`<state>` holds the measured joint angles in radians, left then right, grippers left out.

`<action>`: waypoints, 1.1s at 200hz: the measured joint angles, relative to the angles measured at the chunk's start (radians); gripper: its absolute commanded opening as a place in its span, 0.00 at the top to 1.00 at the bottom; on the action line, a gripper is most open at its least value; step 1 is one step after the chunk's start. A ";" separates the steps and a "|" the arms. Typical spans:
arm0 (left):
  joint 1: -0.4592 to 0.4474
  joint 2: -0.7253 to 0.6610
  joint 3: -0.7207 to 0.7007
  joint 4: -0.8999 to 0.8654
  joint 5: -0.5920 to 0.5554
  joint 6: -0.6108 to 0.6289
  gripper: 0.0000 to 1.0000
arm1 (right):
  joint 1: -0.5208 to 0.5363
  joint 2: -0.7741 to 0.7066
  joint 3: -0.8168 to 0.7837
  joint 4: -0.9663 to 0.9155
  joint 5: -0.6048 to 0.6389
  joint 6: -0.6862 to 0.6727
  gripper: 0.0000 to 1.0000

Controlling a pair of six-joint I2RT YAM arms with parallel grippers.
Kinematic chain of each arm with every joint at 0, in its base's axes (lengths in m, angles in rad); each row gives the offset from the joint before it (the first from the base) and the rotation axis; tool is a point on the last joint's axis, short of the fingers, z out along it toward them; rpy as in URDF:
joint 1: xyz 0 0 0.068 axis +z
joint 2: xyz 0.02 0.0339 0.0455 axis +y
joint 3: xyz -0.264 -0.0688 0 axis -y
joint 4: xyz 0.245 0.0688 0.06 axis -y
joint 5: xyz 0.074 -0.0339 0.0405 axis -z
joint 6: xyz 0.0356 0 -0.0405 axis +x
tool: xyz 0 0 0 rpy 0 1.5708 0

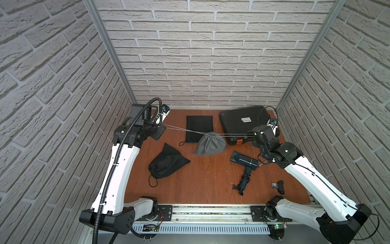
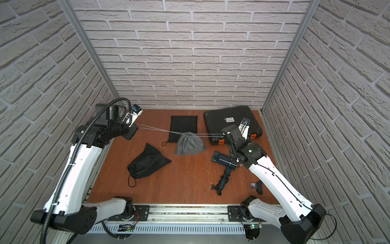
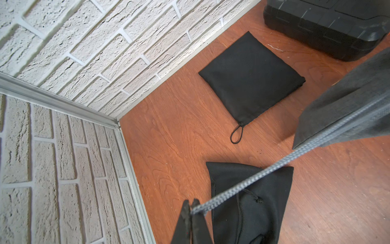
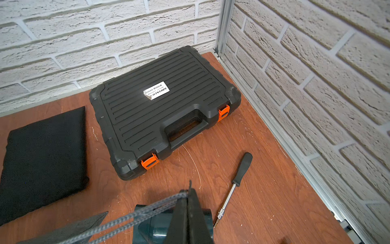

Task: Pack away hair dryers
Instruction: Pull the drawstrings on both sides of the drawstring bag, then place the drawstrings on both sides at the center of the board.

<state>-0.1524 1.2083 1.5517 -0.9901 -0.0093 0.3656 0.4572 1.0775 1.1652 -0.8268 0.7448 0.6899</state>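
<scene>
My left end effector [image 3: 191, 208] is pinched tight on a grey cord [image 3: 253, 177]. My right end effector [image 4: 187, 195] is clamped just as tight on the cord at the other side. Both run taut to the grey pouch [image 1: 210, 144], cinched at its neck, midway between my two end effectors. A teal hair dryer [image 1: 243, 161] lies on the tabletop [image 1: 200, 179] just beneath my right end effector. The black case [image 4: 164, 109] lies beyond it.
</scene>
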 measured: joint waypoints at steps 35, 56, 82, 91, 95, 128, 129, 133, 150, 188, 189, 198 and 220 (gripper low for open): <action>0.014 -0.005 -0.010 0.002 0.018 0.001 1.00 | -0.034 -0.027 -0.023 0.008 -0.042 -0.013 0.98; 0.018 -0.005 -0.014 0.003 0.031 0.003 1.00 | -0.051 -0.035 -0.034 0.010 -0.061 -0.017 0.98; 0.019 -0.005 -0.016 0.002 0.044 0.005 1.00 | -0.067 -0.044 -0.042 0.012 -0.087 -0.023 0.98; 0.020 -0.005 -0.016 0.003 0.046 0.005 1.00 | -0.071 -0.045 -0.042 0.013 -0.092 -0.026 0.98; 0.021 -0.005 -0.016 0.002 0.047 0.005 1.00 | -0.071 -0.045 -0.042 0.014 -0.094 -0.029 0.98; 0.028 -0.005 -0.016 0.002 0.053 0.005 1.00 | -0.074 -0.044 -0.042 0.019 -0.109 -0.046 0.98; 0.028 -0.005 -0.016 0.002 0.053 0.006 1.00 | -0.074 -0.044 -0.042 0.019 -0.111 -0.048 0.98; 0.028 -0.005 -0.016 0.002 0.053 0.006 1.00 | -0.074 -0.043 -0.042 0.021 -0.112 -0.051 0.98; 0.029 0.001 -0.010 -0.003 0.053 0.008 1.00 | -0.076 -0.034 -0.033 0.024 -0.121 -0.061 0.98; 0.035 0.073 0.086 -0.019 0.051 0.019 1.00 | -0.087 0.035 0.039 0.023 -0.164 -0.079 0.98; 0.035 0.077 0.091 -0.021 0.051 0.019 1.00 | -0.087 0.036 0.040 0.023 -0.164 -0.079 0.97; 0.035 0.100 0.128 -0.029 0.051 0.023 1.00 | -0.090 0.052 0.063 0.022 -0.174 -0.082 0.98; 0.037 0.161 0.237 -0.045 0.048 0.027 1.00 | -0.093 0.088 0.122 0.020 -0.214 -0.097 0.98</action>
<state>-0.1154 1.3689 1.7889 -1.0355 0.0383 0.3923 0.3641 1.1656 1.2869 -0.8070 0.5304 0.5926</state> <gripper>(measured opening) 0.047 0.045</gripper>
